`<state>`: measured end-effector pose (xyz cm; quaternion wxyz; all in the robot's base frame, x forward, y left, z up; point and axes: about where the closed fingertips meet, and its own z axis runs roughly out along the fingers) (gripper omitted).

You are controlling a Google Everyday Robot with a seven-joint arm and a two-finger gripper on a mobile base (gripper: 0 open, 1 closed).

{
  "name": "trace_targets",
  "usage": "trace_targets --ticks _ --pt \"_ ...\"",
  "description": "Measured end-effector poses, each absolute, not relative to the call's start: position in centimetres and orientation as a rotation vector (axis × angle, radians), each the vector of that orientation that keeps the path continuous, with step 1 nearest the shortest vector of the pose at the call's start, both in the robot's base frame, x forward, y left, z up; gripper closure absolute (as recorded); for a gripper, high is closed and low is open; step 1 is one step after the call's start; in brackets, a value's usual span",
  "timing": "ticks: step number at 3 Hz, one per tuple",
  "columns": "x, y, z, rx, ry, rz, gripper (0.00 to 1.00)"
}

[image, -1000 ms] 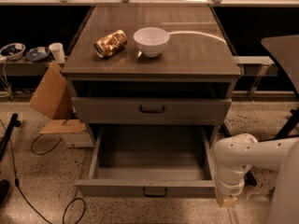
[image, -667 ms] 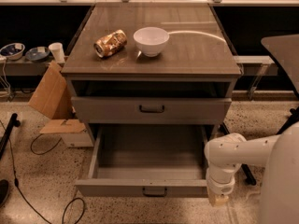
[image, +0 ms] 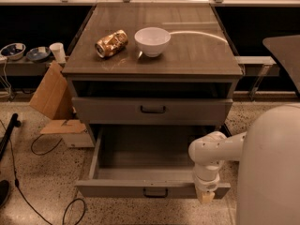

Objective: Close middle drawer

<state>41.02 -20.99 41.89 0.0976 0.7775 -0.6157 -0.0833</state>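
The middle drawer is pulled far out of the grey cabinet, and its deep box looks empty. Its low flat front carries a small dark bar handle. Above it, a taller drawer front with a wider dark handle sits nearly flush. My white arm reaches down from the right. My gripper hangs at the right end of the open drawer's front, at or just in front of it.
A crushed gold can and a white bowl sit on the cabinet top. Cardboard pieces lean at the left, with cables on the floor. A cup and dishes stand on a low shelf. My white body fills the right.
My arm has swung left, bringing the gripper from beside the drawer's right corner onto the right end of its front. The drawer has not visibly moved.
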Motion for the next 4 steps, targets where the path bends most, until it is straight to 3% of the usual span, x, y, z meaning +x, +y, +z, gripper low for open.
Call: trace_targets --ticks 4 --pt "50.2 -14.5 46.9 2.357 -2.126 -0.156 1.0"
